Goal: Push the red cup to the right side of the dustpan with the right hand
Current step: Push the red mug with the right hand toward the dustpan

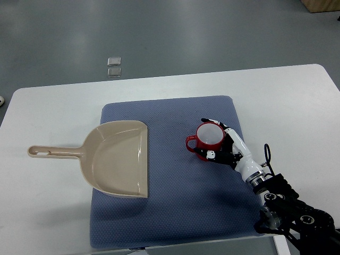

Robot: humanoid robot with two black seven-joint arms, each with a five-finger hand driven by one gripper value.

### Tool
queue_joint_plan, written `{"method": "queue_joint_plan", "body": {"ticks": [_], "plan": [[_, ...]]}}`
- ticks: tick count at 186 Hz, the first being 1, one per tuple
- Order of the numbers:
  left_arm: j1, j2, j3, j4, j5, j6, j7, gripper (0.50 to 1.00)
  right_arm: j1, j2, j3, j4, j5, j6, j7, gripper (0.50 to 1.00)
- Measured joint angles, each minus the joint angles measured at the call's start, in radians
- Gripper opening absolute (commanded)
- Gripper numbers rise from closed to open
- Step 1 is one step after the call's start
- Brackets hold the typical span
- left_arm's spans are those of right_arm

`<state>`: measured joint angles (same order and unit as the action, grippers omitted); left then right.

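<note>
The right hand (222, 144) is cradling the red cup (207, 139), fingers curled against its rim and base, on the blue mat (175, 212). The cup is already sitting right of the dustpan (119, 156), apart from it, suggesting the push is nearly finished.

Looks like a lab or test room: plain white table (48, 106) with a blue mat (175, 212) under the right hand (226, 146), bare grey floor (159, 32) beyond it, robot arm at the near edge.
</note>
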<state>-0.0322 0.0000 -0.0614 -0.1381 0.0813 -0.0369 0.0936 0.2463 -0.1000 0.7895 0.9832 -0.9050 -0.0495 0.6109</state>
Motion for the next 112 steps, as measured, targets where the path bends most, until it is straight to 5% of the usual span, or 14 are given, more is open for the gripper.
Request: {"method": "queue_joint_plan", "body": {"ticks": [112], "plan": [[0.000,0.000,0.000,0.000,0.000,0.000,0.000,1.000,0.004,0.038,-0.009,0.000,-0.001,-0.010,0.000,0.928]]}}
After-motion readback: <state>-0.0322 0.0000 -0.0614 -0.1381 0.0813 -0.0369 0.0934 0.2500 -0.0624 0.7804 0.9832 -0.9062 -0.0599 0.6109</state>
